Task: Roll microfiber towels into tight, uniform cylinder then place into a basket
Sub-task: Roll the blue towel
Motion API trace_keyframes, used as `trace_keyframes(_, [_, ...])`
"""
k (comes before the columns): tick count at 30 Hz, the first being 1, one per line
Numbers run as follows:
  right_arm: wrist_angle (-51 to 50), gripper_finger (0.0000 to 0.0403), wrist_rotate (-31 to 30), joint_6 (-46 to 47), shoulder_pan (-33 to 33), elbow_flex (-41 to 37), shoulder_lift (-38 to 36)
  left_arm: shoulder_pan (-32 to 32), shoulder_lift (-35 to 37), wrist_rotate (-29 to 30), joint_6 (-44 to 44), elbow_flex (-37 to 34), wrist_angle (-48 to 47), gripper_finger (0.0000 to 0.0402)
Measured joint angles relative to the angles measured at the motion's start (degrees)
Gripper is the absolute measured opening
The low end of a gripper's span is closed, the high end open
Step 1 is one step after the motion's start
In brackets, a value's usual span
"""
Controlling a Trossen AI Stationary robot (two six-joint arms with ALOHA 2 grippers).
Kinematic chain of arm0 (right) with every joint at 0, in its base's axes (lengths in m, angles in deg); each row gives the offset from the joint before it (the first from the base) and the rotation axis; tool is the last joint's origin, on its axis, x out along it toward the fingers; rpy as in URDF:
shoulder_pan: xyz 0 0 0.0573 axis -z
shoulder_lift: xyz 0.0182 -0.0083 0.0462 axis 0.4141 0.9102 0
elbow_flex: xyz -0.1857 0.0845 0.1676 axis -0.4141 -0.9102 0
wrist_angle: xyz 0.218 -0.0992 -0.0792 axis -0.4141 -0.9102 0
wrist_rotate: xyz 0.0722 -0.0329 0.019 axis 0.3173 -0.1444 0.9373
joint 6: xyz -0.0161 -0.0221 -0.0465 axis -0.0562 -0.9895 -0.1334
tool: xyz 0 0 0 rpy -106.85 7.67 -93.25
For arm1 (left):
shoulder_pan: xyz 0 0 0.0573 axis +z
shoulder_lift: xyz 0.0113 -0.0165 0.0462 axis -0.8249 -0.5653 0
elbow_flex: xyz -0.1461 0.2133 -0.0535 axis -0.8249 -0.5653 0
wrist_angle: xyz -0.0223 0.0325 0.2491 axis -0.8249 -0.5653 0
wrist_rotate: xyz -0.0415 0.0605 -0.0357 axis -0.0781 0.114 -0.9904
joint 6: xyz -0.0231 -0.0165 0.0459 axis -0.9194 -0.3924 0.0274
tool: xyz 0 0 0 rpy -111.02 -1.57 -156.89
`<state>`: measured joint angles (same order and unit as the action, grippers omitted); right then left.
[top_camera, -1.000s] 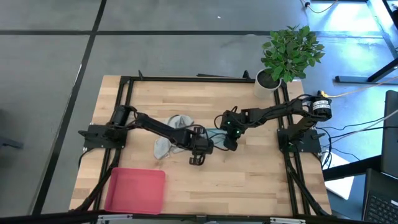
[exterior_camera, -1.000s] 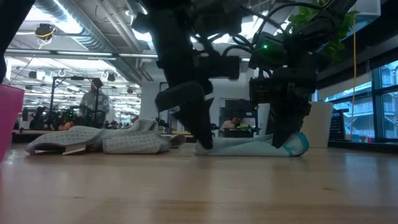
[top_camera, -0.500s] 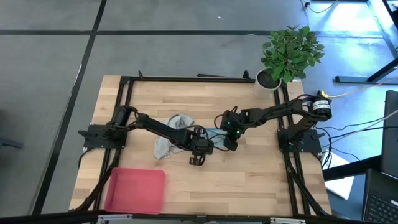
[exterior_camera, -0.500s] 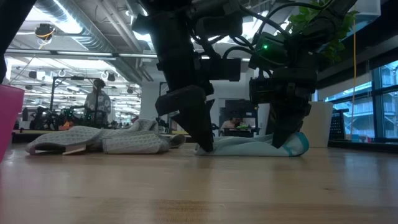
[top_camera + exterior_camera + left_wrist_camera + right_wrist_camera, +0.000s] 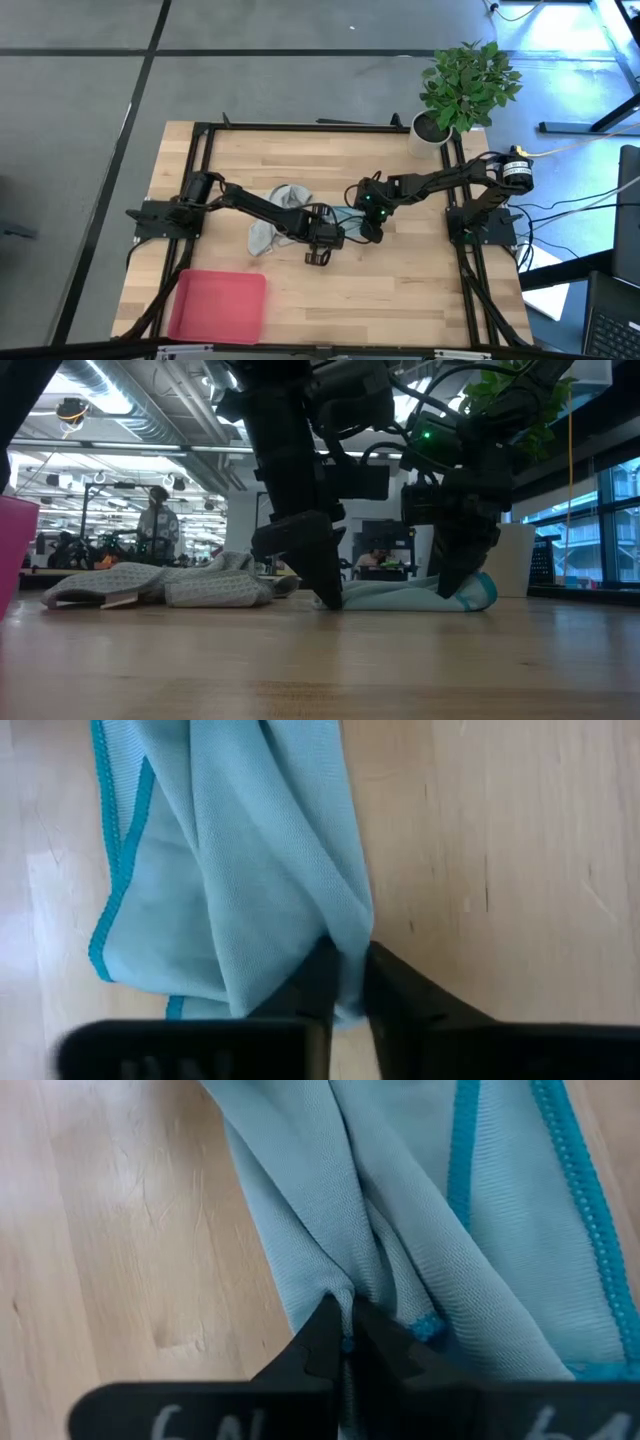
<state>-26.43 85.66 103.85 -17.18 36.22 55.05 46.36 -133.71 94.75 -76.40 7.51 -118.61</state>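
Note:
The pale blue microfiber towel [image 5: 400, 595] lies bunched on the wooden table [image 5: 420, 290] near its middle, between my two grippers. My left gripper [image 5: 345, 982] is closing on the towel's left end, and shows in the low view [image 5: 328, 596] too. My right gripper [image 5: 340, 1338] is shut on its right end, seen in the low view [image 5: 452, 588] as well. The light grey towel [image 5: 275, 215] lies crumpled on the table just left of them. The pink-red basket [image 5: 218, 306] sits at the near left corner. My left gripper is closing its two fingertips around a gathered fold of the blue towel [image 5: 345, 930], at the towel's left end. The fingers slant down from the left. The towel lies slack on the table. My right gripper pinches several bunched folds [image 5: 348, 1285] between its two fingertips, close to the teal stitched hem [image 5: 430, 1325]. The fingers slant down from the right. The towel rests on the table.
A white pot with a green plant [image 5: 440, 120] stands at the far right corner. A black frame [image 5: 205, 160] runs around the tabletop. Bare wood lies toward the near edge, right of the basket. A person [image 5: 158, 520] stands in the room behind.
My left gripper has sunk a little toward the blue towel's left end. The towel and my right gripper have kept still.

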Motion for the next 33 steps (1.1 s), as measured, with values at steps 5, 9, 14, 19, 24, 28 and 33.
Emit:
trace_keyframes(5, [2.56, 0.0032, -0.15, -4.09, -0.04, -0.11, 0.15, 0.01, 0.2, -0.24, 0.08, -0.04, -0.15, 0.0009])
trace_keyframes(9, [3.54, 0.0063, -0.48, -4.41, -0.04, -0.13, 0.15, 0.03, 0.22, -0.38, -0.05, -0.11, -0.22, 0.0004])
trace_keyframes(14, [3.71, 0.011, -0.28, -6.16, -0.04, -0.12, 0.12, 0.06, 0.24, -0.68, -0.1, -0.11, -0.33, 0.0002])
trace_keyframes(19, [0.5, 0.0132, -0.5, -10.6, 0.02, 1.14, -0.7, 0.22, 0.26, -1.04, -0.14, -0.11, -0.37, 0.0001])
trace_keyframes(24, [-4.29, 0.0134, -1.24, -14.84, 0.03, 2.45, -5.24, 0.23, 0.26, -1.07, -0.27, -0.11, -0.37, 0.0001])
trace_keyframes(28, [-7.89, 0.0134, -3.01, -19.04, -0.8, 2.65, -10.0, 0.29, 0.26, -1.07, -1.87, -0.11, -0.35, 0.0001])
trace_keyframes(33, [-14.09, 0.0134, -3.83, -27.78, -4.77, 2.65, -13.78, 0.31, 0.26, -1.09, -2.81, -0.11, -0.35, 0.0])
